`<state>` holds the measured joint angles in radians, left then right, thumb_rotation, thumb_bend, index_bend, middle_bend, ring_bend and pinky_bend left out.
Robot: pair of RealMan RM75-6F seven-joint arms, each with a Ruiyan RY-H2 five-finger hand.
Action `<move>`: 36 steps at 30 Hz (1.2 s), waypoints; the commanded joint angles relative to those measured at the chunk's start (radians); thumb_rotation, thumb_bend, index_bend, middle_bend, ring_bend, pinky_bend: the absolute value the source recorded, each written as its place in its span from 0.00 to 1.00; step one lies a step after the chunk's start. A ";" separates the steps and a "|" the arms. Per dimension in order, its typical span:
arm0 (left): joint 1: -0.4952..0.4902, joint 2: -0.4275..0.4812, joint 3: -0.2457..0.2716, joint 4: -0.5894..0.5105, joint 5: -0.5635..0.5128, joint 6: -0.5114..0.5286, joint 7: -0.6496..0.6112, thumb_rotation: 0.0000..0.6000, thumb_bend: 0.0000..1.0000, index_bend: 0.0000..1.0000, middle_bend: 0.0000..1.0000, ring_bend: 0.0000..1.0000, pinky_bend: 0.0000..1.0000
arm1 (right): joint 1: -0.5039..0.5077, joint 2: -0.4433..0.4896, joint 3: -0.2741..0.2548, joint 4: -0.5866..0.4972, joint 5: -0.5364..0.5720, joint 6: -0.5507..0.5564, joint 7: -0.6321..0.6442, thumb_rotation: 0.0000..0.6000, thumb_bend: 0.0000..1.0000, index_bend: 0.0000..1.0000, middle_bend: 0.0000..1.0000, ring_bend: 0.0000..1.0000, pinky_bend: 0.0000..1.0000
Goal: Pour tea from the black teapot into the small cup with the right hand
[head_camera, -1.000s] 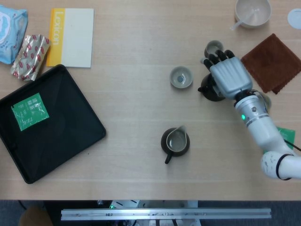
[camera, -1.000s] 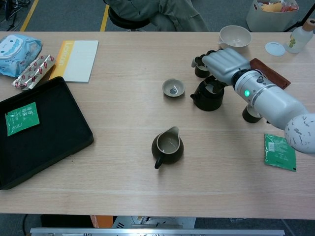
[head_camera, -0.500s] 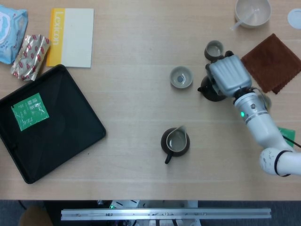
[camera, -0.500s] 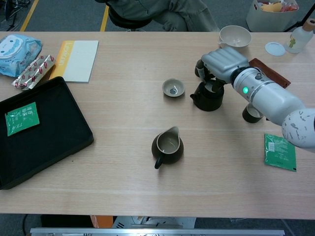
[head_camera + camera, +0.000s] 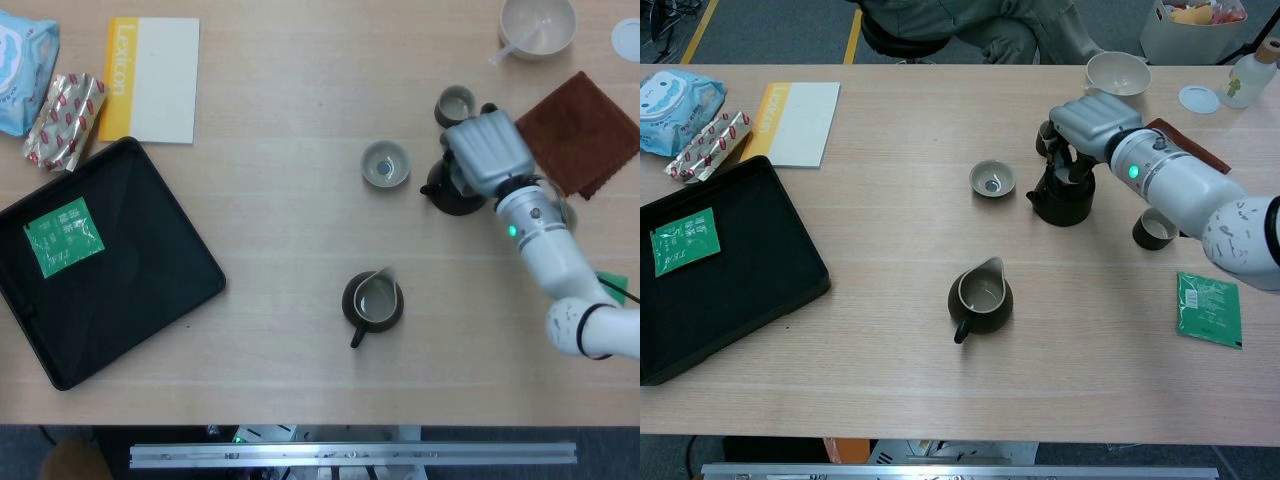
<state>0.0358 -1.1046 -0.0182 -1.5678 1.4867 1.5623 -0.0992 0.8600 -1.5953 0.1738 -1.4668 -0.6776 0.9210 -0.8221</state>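
The black teapot point(image 5: 443, 196) point(image 5: 1060, 201) stands on the table right of centre, its spout pointing left. My right hand point(image 5: 487, 152) point(image 5: 1095, 122) sits on top of it, palm down, and grips its upper part with fingers curled down around it. The hand's back hides the lid and handle. The small grey cup point(image 5: 385, 164) point(image 5: 992, 179) stands just left of the teapot, apart from it. My left hand shows in neither view.
A dark pitcher point(image 5: 372, 300) point(image 5: 980, 295) stands nearer the front. Dark cups point(image 5: 456, 104) point(image 5: 1153, 229) flank the teapot. Behind it lie a brown cloth point(image 5: 585, 130) and a white bowl point(image 5: 1117, 73). A black tray point(image 5: 150, 290) is at the left, a green packet point(image 5: 1209, 308) at the right.
The right hand's fingers, stretched out over the teapot a second ago, have curled down around it. The teapot still stands in the same spot.
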 commanded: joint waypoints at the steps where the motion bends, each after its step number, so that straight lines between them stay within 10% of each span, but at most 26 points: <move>1: 0.001 0.001 0.000 0.000 -0.001 0.000 0.000 1.00 0.39 0.15 0.20 0.14 0.14 | 0.013 0.009 -0.001 -0.004 0.019 -0.007 0.005 1.00 0.37 0.66 0.60 0.52 0.28; 36: 0.011 0.012 -0.002 -0.012 0.000 0.012 0.004 1.00 0.39 0.15 0.19 0.14 0.14 | 0.122 0.107 -0.051 -0.049 0.196 -0.109 0.108 1.00 0.37 0.79 0.71 0.64 0.28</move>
<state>0.0473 -1.0921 -0.0204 -1.5795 1.4869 1.5741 -0.0956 0.9807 -1.4902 0.1244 -1.5148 -0.4819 0.8115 -0.7165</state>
